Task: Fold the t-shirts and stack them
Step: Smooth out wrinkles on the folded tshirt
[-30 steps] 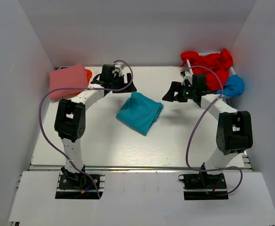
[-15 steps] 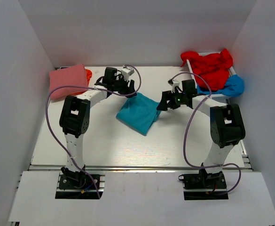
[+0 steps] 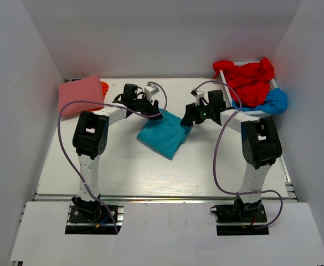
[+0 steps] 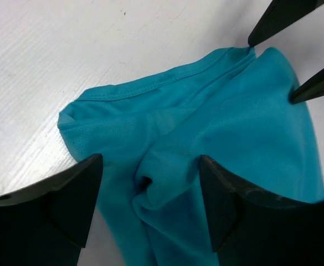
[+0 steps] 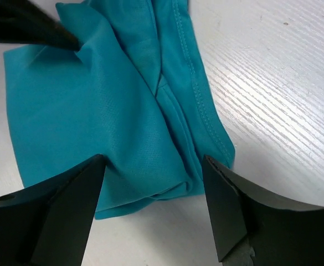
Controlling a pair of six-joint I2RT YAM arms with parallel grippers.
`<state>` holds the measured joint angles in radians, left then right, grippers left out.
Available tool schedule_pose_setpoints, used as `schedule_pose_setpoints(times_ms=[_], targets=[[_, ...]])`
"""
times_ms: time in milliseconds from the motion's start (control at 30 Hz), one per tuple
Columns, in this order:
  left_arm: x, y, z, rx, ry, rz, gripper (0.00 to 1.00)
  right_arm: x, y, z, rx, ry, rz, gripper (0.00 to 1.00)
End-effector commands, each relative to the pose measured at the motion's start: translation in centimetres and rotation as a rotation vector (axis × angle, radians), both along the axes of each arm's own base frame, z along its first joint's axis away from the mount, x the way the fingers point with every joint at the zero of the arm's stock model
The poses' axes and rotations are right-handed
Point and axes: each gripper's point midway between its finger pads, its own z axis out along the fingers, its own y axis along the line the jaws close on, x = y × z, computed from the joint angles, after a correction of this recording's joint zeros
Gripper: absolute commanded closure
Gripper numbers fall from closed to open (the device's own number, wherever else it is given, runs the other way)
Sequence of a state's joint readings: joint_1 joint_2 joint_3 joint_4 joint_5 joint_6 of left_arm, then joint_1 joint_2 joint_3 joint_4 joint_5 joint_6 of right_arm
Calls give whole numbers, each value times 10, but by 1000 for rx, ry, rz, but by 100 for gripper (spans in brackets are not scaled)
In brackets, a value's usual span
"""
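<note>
Five shirts, one white table (image 3: 123, 166).

1. Teal t-shirt (image 3: 163, 133): mid-table between the arms, loosely folded in layers, with hems bunched along its far edge.
2. Pink t-shirt (image 3: 80, 95): folded flat at far left, with the orange t-shirt (image 3: 103, 87) peeking out at its right side.
3. Red t-shirt (image 3: 247, 77): unfolded heap at far right, with the bright blue t-shirt (image 3: 275, 101) touching its near side.
4. Left gripper (image 3: 155, 107): low over the teal shirt's far-left corner, jaws apart with cloth between them, nothing pinched.
5. Right gripper (image 3: 187, 118): at the far-right corner, jaws likewise apart astride the folded edge.

Hazards, as judged:
- A pinch that catches only the top layer would peel the fold open on lifting.
- Unequal bites would skew the shirt.
- The two sets of fingers stand near each other and could knock together.
</note>
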<state>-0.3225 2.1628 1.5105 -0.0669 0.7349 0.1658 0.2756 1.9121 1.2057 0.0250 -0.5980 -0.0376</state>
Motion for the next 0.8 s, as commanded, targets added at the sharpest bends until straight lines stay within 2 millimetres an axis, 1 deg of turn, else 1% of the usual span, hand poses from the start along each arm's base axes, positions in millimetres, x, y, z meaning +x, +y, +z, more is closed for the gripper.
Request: schedule_pose_setpoints(times_ms=[0, 67, 100, 133, 167, 200, 233, 267, 300, 333, 400, 433, 467, 500, 533, 567, 600, 633, 667, 700, 733, 767], targets=[[-1, 1, 42, -73, -74, -21, 18, 13, 5, 9, -8, -68, 12, 25], [-7, 2, 36, -74, -20, -8, 12, 12, 3, 4, -20, -55, 13, 25], [-11, 4, 32, -70, 0, 6, 1, 13, 3, 0, -27, -45, 8, 25], [-13, 4, 34, -84, 0, 15, 0, 12, 2, -3, -39, -40, 6, 25], [-27, 9, 18, -87, 67, 57, 0, 11, 4, -5, -39, -33, 10, 25], [-32, 9, 29, -110, 49, 66, 0, 11, 2, -7, -41, -32, 8, 25], [-35, 6, 39, -157, 7, 47, 0, 11, 3, -9, -43, -27, 10, 25], [-54, 11, 27, -184, 82, 54, 0, 12, 6, -7, -37, -29, 14, 25], [-62, 11, 29, -208, 91, 50, 0, 12, 6, -8, -39, -23, 12, 25], [-77, 10, 33, -251, 105, 39, 0, 9, 10, -9, -29, -12, 26, 25], [-97, 7, 35, -288, 124, 15, 0, 5, 13, -11, -23, -5, 36, 25], [-111, 8, 33, -293, 129, 20, 0, 4, 14, -8, -13, -4, 43, 25], [-117, 11, 33, -297, 141, 36, 0, -2, 16, -11, -11, 5, 52, 25], [-138, 13, 21, -294, 192, 40, 0, -8, 17, -12, -9, 18, 53, 25], [-143, 15, 26, -310, 172, 49, 0, -14, 16, -12, -2, 18, 56, 25], [-151, 17, 39, -333, 148, 49, 0, -19, 17, -14, 2, 26, 60, 24], [-169, 22, 29, -330, 181, 58, 0, -33, 15, -19, 4, 54, 60, 24], [-172, 28, 28, -318, 180, 92, 0, -37, 13, -19, 6, 61, 53, 22], [-176, 32, 29, -307, 180, 121, 0, -40, 14, -4, 19, 32, 54, 21], [-180, 38, 40, -303, 139, 141, 0, -44, 15, -2, 24, 33, 52, 21], [-175, 45, 42, -280, 110, 198, 0, -57, 12, -11, 19, 58, 59, 21], [-174, 49, 44, -263, 103, 225, 0, -59, 14, 8, 47, 34, 45, 19]])
